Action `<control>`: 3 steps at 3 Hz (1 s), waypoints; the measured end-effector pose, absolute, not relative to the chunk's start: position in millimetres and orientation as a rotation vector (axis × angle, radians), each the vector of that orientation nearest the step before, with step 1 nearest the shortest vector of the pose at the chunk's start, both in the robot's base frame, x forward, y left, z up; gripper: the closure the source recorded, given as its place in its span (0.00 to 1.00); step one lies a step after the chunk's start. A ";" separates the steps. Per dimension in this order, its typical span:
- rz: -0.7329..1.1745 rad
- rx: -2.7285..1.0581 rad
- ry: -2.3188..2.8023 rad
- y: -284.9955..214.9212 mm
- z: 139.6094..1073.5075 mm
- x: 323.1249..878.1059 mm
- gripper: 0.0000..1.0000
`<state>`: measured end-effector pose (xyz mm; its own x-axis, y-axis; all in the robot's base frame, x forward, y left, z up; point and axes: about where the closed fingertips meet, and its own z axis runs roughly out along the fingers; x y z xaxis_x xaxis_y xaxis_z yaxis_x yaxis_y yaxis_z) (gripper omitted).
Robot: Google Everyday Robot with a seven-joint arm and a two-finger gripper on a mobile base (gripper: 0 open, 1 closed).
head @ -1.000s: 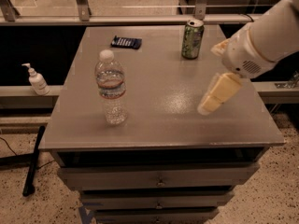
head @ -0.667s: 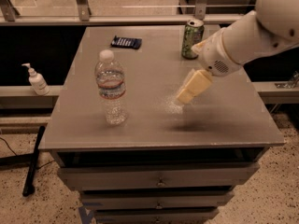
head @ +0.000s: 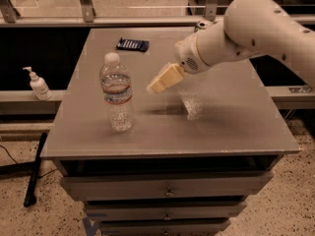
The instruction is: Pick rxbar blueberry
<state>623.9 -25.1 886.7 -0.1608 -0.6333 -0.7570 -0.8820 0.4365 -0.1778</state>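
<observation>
The rxbar blueberry (head: 132,44) is a small flat dark navy bar lying at the far left part of the grey table (head: 226,122). My gripper (head: 153,87) hangs above the table's middle, at the end of the white arm reaching in from the right. Its cream fingers (head: 166,78) point down and left. It sits well short of the bar, to the bar's near right, and just right of the water bottle's cap.
A clear water bottle (head: 117,93) stands upright at the table's left front. The green can (head: 202,24) at the back is mostly hidden behind the arm. A soap dispenser (head: 37,84) stands on a ledge to the left. Drawers sit below the tabletop.
The arm has swung left across the table, carrying the gripper from the right side to the middle, nearer the bottle and the bar. It now covers the green can.
</observation>
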 end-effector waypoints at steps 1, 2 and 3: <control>0.454 -1.195 1.852 9.7 887.4 649.1 0.00; 0.454 -1.196 1.852 9.8 887.4 649.1 0.00; 0.463 -1.134 1.829 19.5 877.1 662.2 0.00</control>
<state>662.2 19.5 877.1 -0.1679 -0.5107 -0.8432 -0.8502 0.5080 -0.1383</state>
